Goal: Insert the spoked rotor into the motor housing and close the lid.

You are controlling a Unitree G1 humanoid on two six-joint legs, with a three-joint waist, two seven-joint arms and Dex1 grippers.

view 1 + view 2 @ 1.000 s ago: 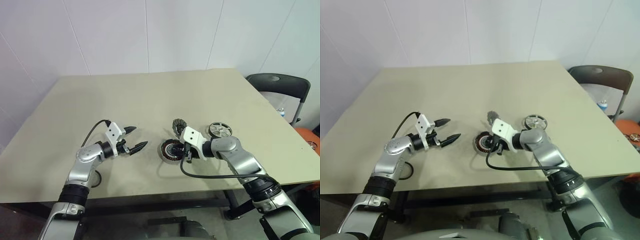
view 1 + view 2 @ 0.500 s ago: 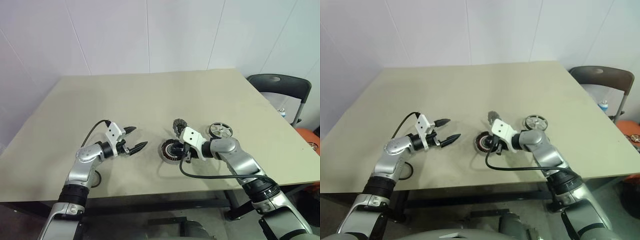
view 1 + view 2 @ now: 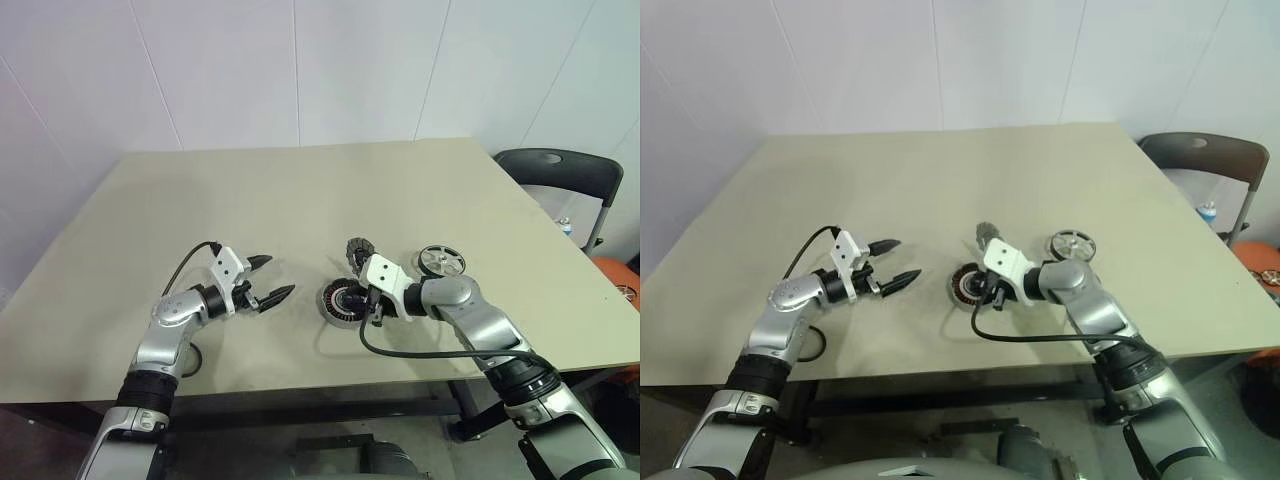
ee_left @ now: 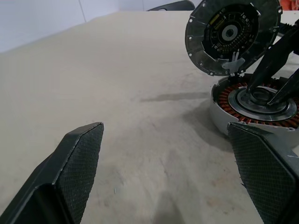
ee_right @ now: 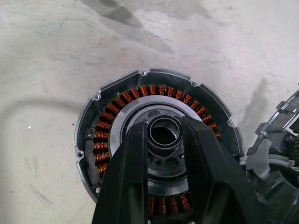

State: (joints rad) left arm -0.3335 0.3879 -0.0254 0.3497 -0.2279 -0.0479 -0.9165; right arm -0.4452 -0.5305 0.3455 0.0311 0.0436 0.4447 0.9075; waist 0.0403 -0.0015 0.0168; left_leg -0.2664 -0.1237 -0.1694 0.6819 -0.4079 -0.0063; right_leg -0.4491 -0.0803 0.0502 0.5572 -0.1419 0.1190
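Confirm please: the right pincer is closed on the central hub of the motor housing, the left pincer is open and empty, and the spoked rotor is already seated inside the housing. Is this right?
One part is wrong. The spoked rotor is not seated inside the motor housing; it lies apart on the table, as the left eye view shows. The right pincer does grip the hub, and the left pincer is open and empty.

On the table (image 3: 300, 190), the lid (image 3: 357, 252) stands just behind the motor housing (image 3: 340, 299); the spoked rotor (image 3: 440, 261) lies to the housing's right.
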